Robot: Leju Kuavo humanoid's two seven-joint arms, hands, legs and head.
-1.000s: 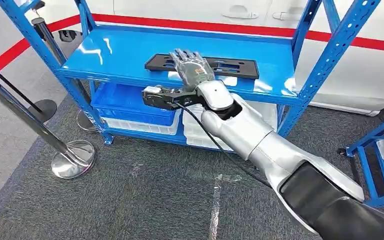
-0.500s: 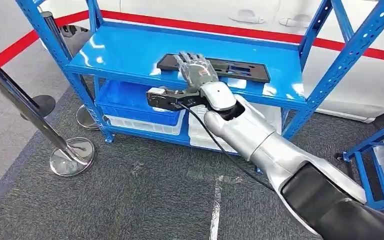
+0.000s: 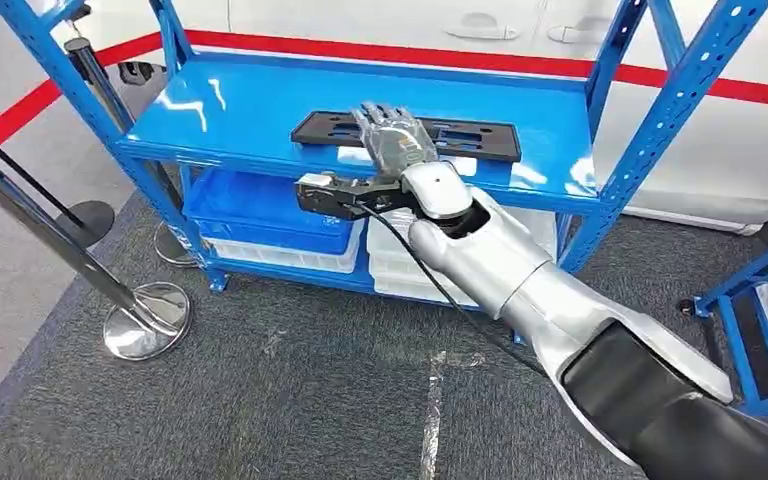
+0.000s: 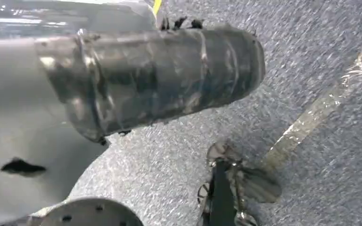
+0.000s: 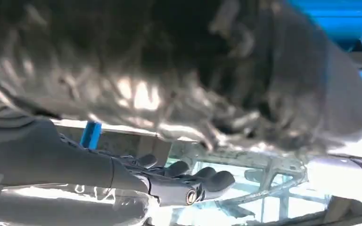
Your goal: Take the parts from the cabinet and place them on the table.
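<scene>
Head view: high on the body, facing forward and down at the blue rack (image 3: pixel 260 110) and grey carpet (image 3: pixel 290 400). Left wrist view: close, aimed down at the carpet (image 4: pixel 320 52). Right wrist view: very close behind the right hand (image 5: pixel 179 181), facing the rack shelf (image 5: pixel 339 19). The head and right wrist views share hand (image 3: pixel 392 138) and shelf.
</scene>
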